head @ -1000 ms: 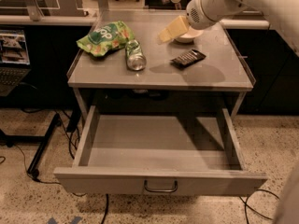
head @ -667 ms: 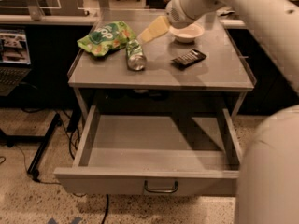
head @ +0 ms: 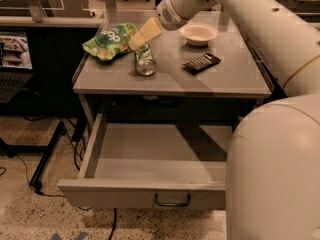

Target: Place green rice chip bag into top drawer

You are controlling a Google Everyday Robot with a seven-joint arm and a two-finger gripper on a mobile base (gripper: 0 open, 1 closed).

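The gripper [head: 142,36], a pale yellow wedge, hangs just above the far end of the can [head: 145,62], its tip slanting down and left toward the gap between the can and the green rice chip bag [head: 107,36]. From this angle it reads as one solid shape, so whether it is released or clenched cannot be told. Nothing shows in its grasp, and whether its tip touches the can cannot be told either.

The can lies on its side on the grey table [head: 225,81], its open end toward the table's front edge. The green rice chip bag lies just to the left of the can and a little farther back, crinkled and flat on the tabletop, white letters facing up, near the can but apart from it. To the right of the can, at about the same depth, lies a small black snack packet [head: 201,63]. Behind and to the right of the can sits a white bowl [head: 198,33].

Up and right from the can, the white arm [head: 235,11] runs from the gripper across the back of the table and swells large in the near right corner.

Below and in front of the can, the top drawer [head: 150,159] stands pulled out, its grey floor bare, with the curved handle [head: 172,202] at the middle of its front panel.
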